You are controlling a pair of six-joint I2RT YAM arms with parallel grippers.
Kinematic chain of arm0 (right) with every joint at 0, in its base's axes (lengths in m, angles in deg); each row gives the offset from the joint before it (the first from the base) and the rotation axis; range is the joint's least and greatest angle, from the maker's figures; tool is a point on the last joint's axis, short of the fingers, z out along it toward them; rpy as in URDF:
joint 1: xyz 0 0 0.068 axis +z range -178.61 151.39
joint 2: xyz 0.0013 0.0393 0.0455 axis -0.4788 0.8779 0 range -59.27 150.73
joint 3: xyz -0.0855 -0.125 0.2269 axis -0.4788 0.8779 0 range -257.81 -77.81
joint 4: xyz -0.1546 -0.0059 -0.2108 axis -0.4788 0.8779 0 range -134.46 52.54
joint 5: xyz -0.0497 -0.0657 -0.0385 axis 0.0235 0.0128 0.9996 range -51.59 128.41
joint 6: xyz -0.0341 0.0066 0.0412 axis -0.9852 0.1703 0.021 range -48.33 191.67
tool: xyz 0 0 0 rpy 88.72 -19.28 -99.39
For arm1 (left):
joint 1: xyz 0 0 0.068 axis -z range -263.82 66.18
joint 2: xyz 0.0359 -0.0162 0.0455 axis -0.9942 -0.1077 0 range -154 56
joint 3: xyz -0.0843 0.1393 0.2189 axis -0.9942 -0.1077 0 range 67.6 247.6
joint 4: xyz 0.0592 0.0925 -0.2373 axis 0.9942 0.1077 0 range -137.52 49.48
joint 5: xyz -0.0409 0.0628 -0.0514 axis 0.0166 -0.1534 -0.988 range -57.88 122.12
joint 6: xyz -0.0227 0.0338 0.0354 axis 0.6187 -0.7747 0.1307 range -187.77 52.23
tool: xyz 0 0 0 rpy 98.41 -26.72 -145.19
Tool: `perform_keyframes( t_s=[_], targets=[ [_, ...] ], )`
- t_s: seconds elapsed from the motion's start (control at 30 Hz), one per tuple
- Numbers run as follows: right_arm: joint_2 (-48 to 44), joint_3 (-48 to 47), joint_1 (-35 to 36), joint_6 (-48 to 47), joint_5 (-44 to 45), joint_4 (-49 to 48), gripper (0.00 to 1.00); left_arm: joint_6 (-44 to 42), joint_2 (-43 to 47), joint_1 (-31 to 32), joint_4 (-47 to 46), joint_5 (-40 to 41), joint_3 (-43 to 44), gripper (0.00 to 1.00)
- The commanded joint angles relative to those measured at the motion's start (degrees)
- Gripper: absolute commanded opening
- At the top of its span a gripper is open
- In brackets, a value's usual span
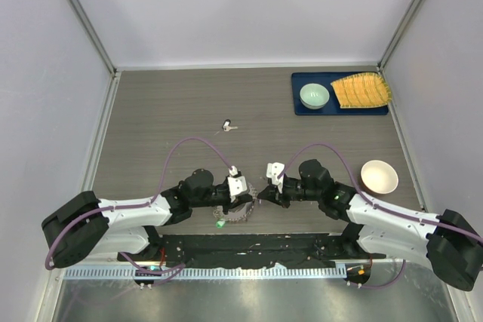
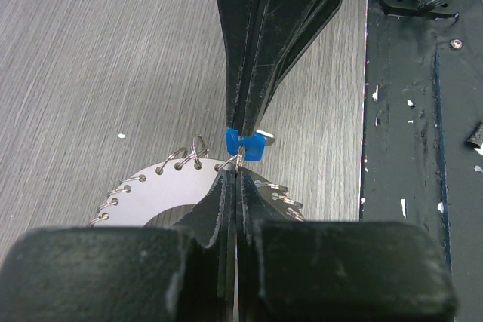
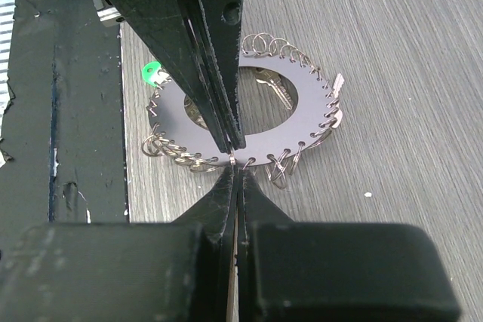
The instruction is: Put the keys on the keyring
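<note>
The keyring [image 3: 306, 115] is a flat grey disc, its rim strung with small wire loops. It lies near the front edge of the table [image 1: 234, 213]. My left gripper [image 2: 236, 176] is shut on a small loop at the disc's rim [image 1: 244, 200]. My right gripper [image 3: 236, 171] meets it tip to tip [image 1: 263, 196] and is shut on the blue key [image 2: 245, 145], which touches that loop. The green key [image 3: 152, 73] hangs at the disc's near side [image 1: 220, 223]. A plain silver key [image 3: 276, 93] lies in the disc's hole.
A small dark-headed key [image 1: 228, 124] lies alone mid-table. A navy tray [image 1: 339, 111] at the back right holds a green bowl [image 1: 314, 96] and a yellow ribbed thing [image 1: 362, 90]. A white bowl [image 1: 379, 176] stands behind my right arm. The black base plate [image 2: 407, 148] is close by.
</note>
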Motion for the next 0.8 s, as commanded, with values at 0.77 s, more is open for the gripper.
perform_keyframes(
  t_s=[0.77],
  targets=[
    [1.8, -2.2, 0.3, -0.3, -2.9, -4.0, 0.01, 1.7, 0.5, -0.2, -8.8, -2.7, -0.7, 0.00]
  ],
)
